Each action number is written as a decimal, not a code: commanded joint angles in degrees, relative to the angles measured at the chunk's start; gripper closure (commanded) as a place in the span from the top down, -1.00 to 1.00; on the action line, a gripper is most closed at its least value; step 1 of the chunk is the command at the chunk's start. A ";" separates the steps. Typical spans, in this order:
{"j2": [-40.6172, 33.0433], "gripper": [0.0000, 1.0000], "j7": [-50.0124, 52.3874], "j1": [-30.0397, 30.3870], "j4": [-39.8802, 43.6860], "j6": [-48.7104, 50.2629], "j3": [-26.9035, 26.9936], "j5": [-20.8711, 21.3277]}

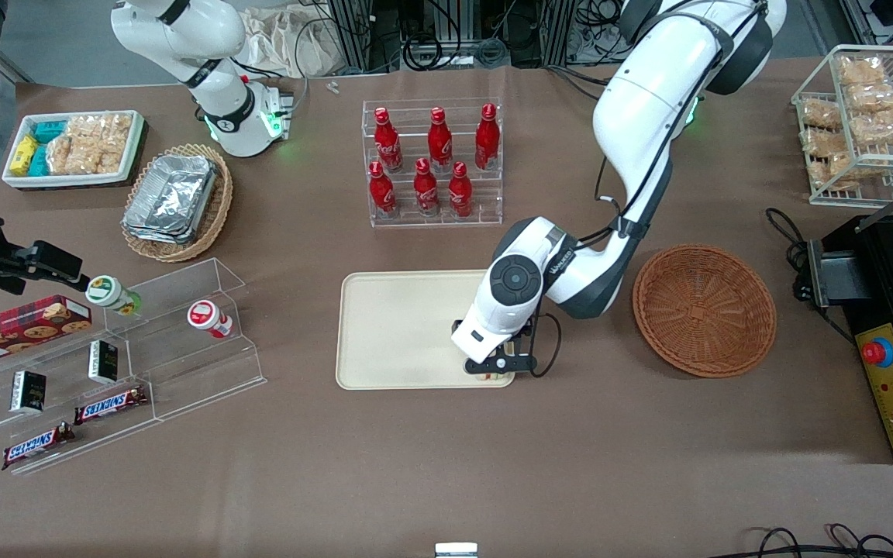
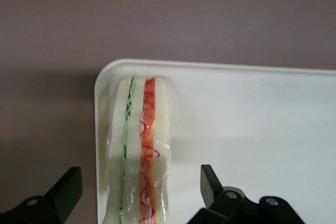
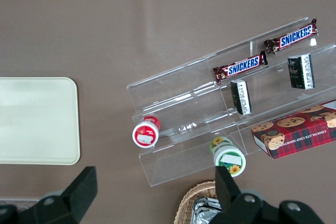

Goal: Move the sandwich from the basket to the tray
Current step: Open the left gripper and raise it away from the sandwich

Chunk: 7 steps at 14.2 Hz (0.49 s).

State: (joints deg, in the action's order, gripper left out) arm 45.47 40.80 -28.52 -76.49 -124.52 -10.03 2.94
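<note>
With the pale triangular sandwich wedge (image 2: 137,145) set on edge in a corner of the flat cream plastic tray (image 2: 252,129), the hand (image 2: 140,192), spread wide around it, should be lifted straight up so the wedge is not tipped.

Glossy film wraps the sandwich (image 2: 139,150) on the smooth matt plastic tray (image 2: 252,129).

The working arm is glossy white with rounded shells, dark grey joint bands, a grey round cap at the wrist, thin black cables along it, and a black claw (image 1: 491,370) with black fingers (image 2: 211,181).
</note>
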 commanded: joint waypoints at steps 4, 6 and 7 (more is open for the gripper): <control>-10.29 1.00 -0.20 8.46 -1.03 9.45 0.01 0.31; -14.33 1.00 -0.98 11.97 -1.12 14.72 -0.08 0.49; -16.27 1.00 -1.59 13.04 -1.12 17.53 -0.08 0.49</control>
State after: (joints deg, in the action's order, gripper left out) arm 34.03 40.04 -17.69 -75.87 -111.43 -9.58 2.97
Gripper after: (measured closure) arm 0.000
